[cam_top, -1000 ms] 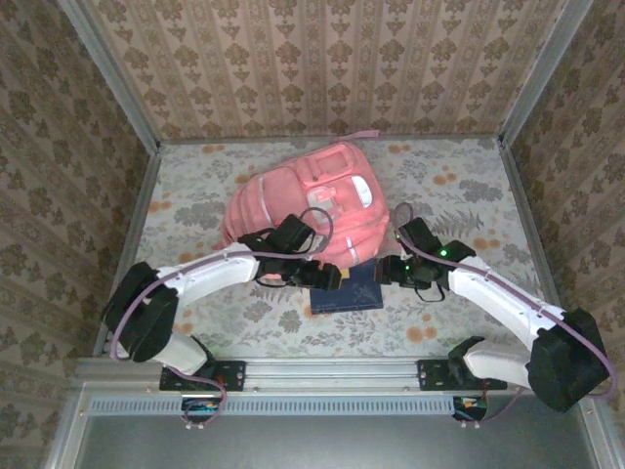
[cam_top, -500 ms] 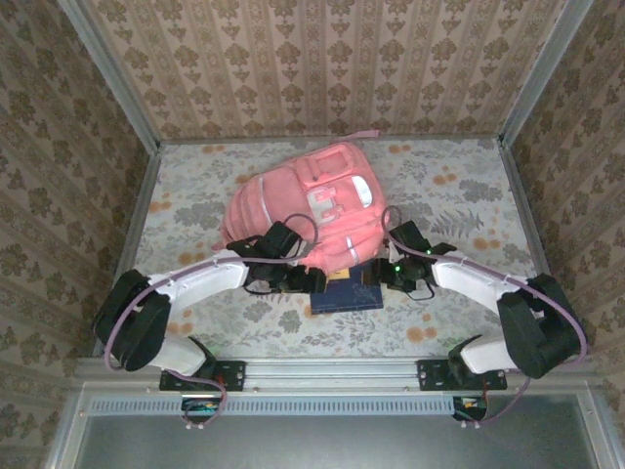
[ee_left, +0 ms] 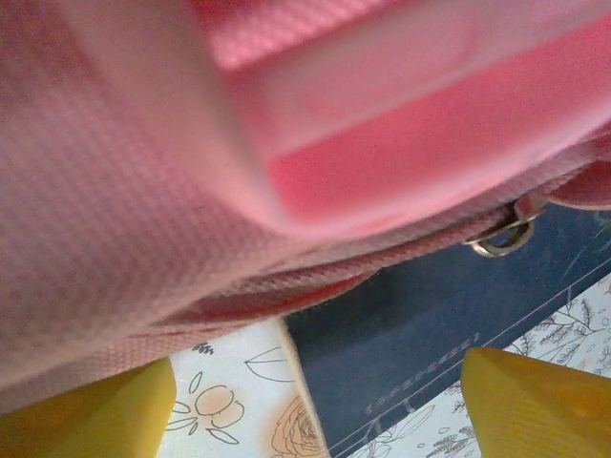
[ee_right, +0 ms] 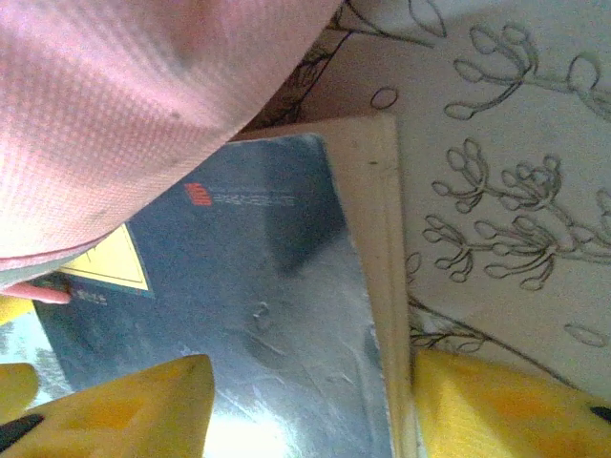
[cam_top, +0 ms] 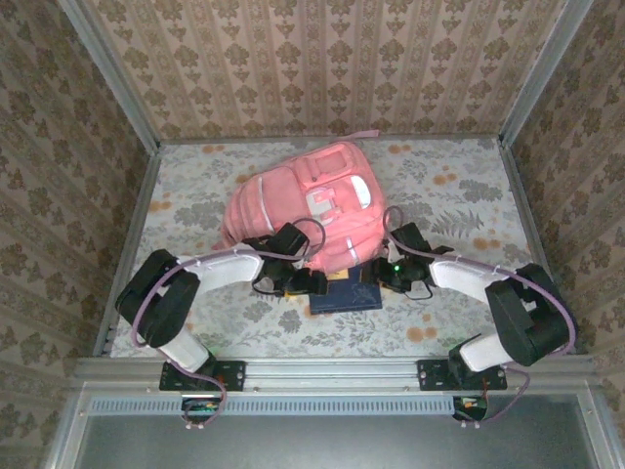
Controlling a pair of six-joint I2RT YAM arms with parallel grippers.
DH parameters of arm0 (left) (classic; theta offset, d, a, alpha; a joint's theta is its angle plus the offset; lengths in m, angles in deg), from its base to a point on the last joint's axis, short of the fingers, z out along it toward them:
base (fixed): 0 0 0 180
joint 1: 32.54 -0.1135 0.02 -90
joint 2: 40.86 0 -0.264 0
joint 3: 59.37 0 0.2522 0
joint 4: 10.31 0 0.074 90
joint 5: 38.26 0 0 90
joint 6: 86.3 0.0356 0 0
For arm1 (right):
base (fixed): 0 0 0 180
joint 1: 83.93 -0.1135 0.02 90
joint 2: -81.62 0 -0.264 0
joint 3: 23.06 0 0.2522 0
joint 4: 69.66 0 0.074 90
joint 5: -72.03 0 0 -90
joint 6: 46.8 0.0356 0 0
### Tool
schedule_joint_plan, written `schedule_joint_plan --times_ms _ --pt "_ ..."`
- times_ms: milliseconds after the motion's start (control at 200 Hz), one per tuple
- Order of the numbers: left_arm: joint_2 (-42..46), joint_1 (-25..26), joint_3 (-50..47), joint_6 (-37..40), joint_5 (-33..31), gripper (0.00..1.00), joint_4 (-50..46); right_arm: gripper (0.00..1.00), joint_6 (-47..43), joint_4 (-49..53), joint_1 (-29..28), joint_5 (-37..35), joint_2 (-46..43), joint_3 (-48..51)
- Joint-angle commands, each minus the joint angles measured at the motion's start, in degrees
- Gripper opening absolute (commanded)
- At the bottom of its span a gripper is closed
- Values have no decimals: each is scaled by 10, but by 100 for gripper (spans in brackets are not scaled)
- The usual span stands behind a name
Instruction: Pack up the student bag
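Note:
The student bag, a large pink backpack, lies in the middle of the table, and its fabric fills the upper left wrist view. A dark blue book lies flat with its far end tucked under the bag's near edge. My left gripper is open at that edge, over the book's left corner, its yellow fingers wide apart and holding nothing. My right gripper is open astride the book's right side: one finger is over the cover, the other beside the cream page edge.
A floral cloth covers the table. Patterned walls close in the back and both sides. A metal rail runs along the near edge by the arm bases. A metal zip ring hangs from the bag above the book.
My right gripper has moved left onto the book's right edge and its jaws have narrowed. The left arm's elbow has swung inward, its gripper staying at the bag's near edge.

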Motion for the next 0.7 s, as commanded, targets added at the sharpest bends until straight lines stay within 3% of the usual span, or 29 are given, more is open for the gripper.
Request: schedule_joint_plan --times_ms 0,280,400,590,695 --pt "-32 18 11 13 33 81 50 50 39 -13 -11 75 -39 28" --pt "-39 28 16 18 39 80 52 29 97 -42 -10 107 -108 58" --pt "-39 30 16 19 40 80 52 29 121 -81 -11 123 -103 69" --pt "-37 32 14 19 42 80 56 32 86 -78 -12 110 -62 62" --pt "-38 32 13 18 45 80 57 29 88 -116 -11 118 -39 72"
